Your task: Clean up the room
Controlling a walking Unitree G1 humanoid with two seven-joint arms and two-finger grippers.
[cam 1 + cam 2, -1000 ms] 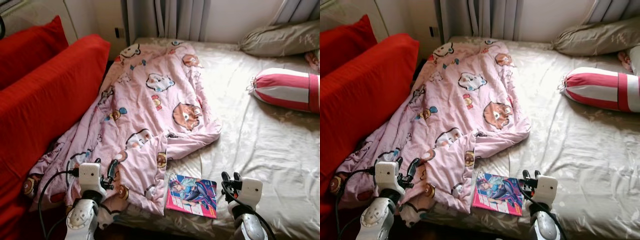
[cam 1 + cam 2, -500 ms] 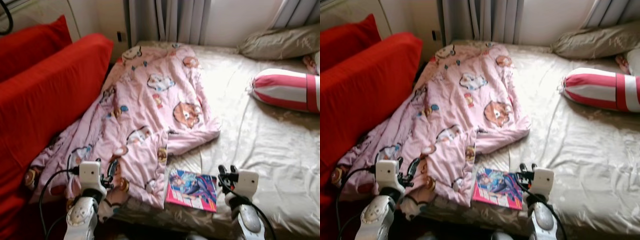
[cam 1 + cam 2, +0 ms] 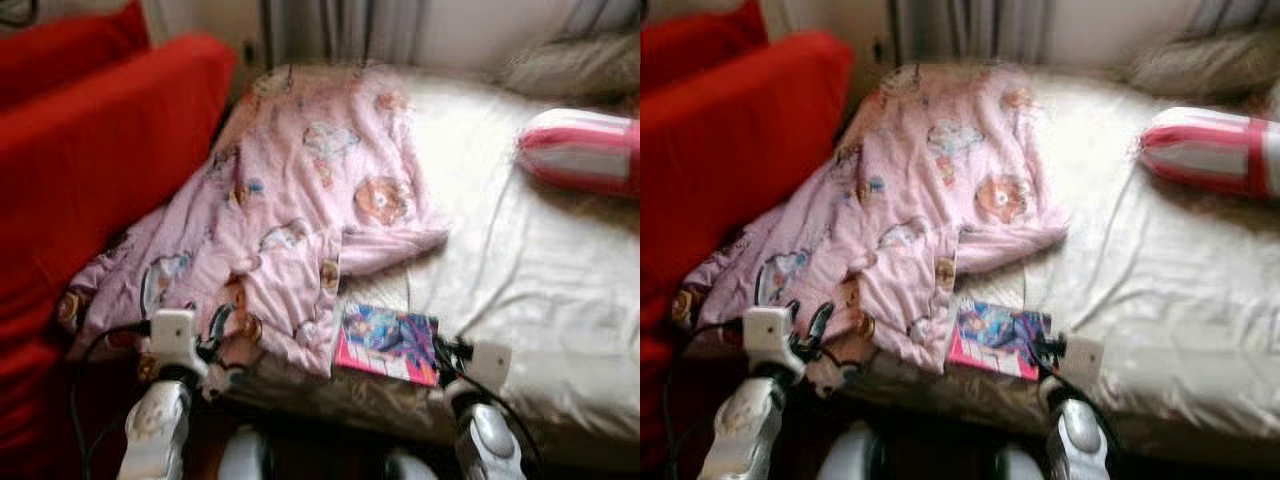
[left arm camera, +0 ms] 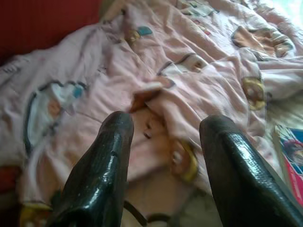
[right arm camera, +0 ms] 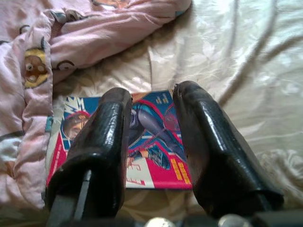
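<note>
- The wide bed with its pale, shiny champagne-coloured sheet [image 3: 540, 300] has bare, wrinkled fabric open across its right half.
- A red upholstered sofa [image 3: 90, 170] stands tight against the bed's left edge; compared with a second ago the head views are blurred and the whole scene has shifted, so the camera has moved.
- The crumpled pink quilt printed with cartoon animals [image 3: 300, 200] lies along the bed's left side, its lower end spilling over the near edge.
- A red-and-white striped bolster pillow [image 3: 585, 150] lies at the far right.
- The glossy comic magazine with a pink-and-blue cover [image 5: 142, 142] lies flat at the near edge, just beside the quilt's hem; its cover lettering is too small to read.
- The right gripper [image 5: 151, 101] hovers over the magazine, fingers parted and empty.
- The left gripper [image 4: 163, 125] hangs above the quilt, fingers spread and empty.
</note>
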